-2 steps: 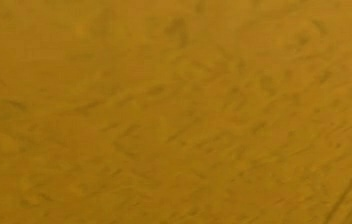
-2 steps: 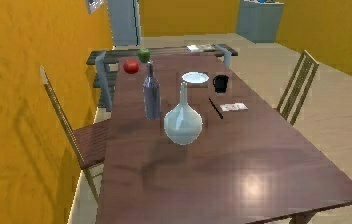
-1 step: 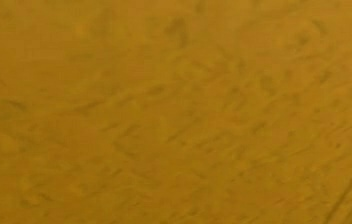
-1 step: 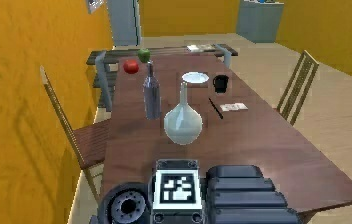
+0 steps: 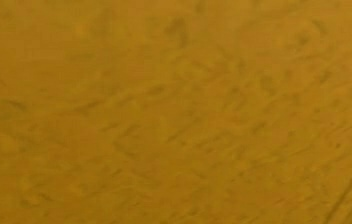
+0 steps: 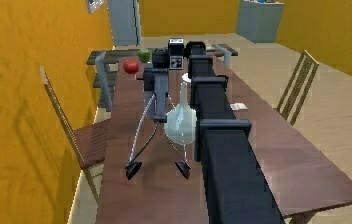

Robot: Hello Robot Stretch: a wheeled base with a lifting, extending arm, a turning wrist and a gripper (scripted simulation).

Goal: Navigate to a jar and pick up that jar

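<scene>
A pale glass vessel (image 6: 180, 124) with a round body and a narrow neck, probably the jar, stands on the dark brown table (image 6: 284, 150) in the arm side view. My arm's dark bar (image 6: 219, 130) reaches out over the table just right of it. The gripper (image 6: 158, 170) has its dark body left of the two white marker squares, and its thin fingers (image 6: 139, 140) run down to the tabletop. The vessel sits right by one finger. I cannot tell whether the gripper holds anything.
A plain orange wall (image 5: 174, 110) stands close ahead in the forward view. A red apple (image 6: 131, 66) and a green thing (image 6: 144, 53) lie at the table's far end. Wooden chairs flank the table at left (image 6: 69, 130) and right (image 6: 296, 85). A small white item (image 6: 239, 106) lies on the table.
</scene>
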